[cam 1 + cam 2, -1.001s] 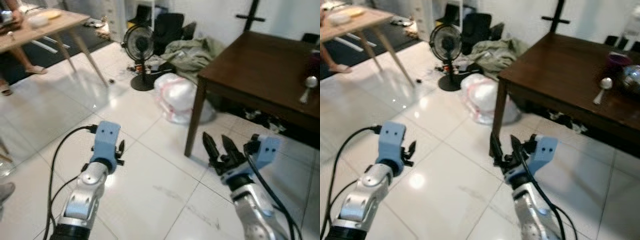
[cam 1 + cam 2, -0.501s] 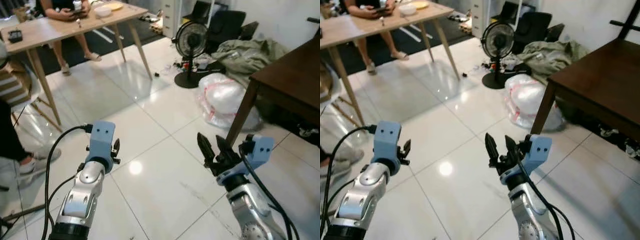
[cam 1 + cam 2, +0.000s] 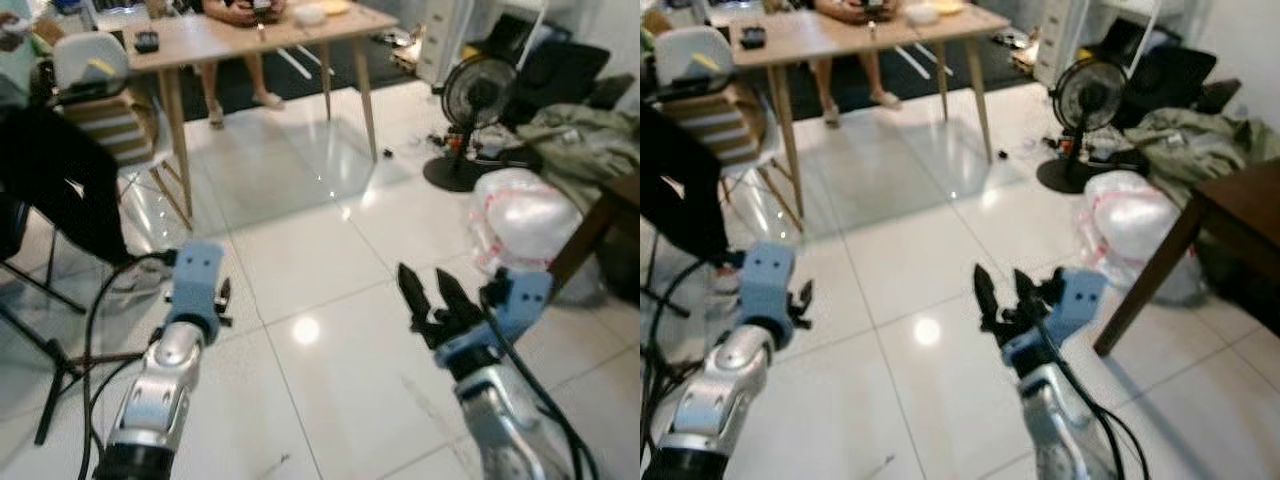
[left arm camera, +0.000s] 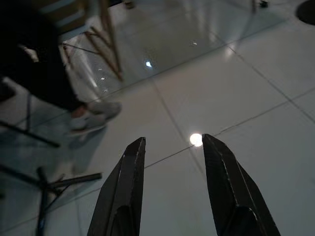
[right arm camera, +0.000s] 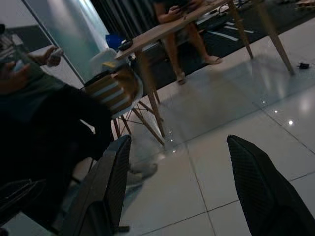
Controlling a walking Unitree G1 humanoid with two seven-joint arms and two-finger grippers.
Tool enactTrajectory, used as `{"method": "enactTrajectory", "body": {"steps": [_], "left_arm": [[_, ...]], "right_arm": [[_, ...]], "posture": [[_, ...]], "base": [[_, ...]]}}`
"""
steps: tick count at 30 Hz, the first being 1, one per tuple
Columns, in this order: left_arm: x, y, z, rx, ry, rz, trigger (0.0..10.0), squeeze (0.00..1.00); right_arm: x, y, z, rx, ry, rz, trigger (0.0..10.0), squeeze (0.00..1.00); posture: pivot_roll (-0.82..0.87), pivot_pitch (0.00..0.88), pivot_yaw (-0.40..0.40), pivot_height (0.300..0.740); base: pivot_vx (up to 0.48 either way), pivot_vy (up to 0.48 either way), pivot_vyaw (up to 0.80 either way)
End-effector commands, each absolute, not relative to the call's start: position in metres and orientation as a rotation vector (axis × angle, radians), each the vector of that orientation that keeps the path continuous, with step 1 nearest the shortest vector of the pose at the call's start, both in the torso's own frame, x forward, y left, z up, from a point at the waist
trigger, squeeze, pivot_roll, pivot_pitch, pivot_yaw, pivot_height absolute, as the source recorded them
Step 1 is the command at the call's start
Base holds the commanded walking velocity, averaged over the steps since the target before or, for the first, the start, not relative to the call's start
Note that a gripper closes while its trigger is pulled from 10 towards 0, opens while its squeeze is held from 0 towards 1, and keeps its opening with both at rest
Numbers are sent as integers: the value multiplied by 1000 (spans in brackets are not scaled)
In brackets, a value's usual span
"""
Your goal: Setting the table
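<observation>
Light wooden table: seen at the upper centre of the left eye view, on slender splayed legs; a white bowl and a small dark object are carried on its top.
Dark brown table: only a corner and one leg are seen at the right edge of the right eye view; what lies on its top cannot be told.
Left gripper: held low in the lower left of the left eye view; its two black fingers are spread apart, with nothing between them, above bare white floor tiles.
Right gripper: held at the lower centre-right of the left eye view; its fingers are parted and nothing is held.
Seated person: placed behind the light table, bare legs shown beneath it.
Second person: dark-clothed, seated at the left edge, beside a white chair with striped cushions.
Standing fan: set on the floor at the upper right.
White plastic bag: lying just beside the dark table's leg.
Heap of green cloth: piled behind the bag, at the right edge.
Black stand legs: spread on the floor at the lower left, near the left arm's cable.
</observation>
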State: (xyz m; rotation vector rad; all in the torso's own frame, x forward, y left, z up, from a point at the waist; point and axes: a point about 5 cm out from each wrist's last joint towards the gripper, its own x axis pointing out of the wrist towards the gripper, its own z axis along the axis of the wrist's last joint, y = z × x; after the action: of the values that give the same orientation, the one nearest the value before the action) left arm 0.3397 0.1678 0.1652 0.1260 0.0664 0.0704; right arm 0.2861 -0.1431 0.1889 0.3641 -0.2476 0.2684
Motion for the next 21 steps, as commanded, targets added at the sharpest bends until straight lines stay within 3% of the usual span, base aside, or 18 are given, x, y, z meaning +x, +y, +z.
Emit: {"method": "enactTrajectory", "body": {"steps": [1, 21], "left_arm": [[340, 168, 161, 133, 80, 79, 10000, 0], [342, 165, 160, 125, 71, 71, 10000, 0]], "right_arm": [[285, -146, 184, 353, -235, 244, 10000, 0], [287, -150, 185, 351, -245, 226, 10000, 0]], "posture": [[39, 128, 117, 740], [34, 110, 117, 740]], "base": [[472, 0, 0], [479, 0, 0]]}}
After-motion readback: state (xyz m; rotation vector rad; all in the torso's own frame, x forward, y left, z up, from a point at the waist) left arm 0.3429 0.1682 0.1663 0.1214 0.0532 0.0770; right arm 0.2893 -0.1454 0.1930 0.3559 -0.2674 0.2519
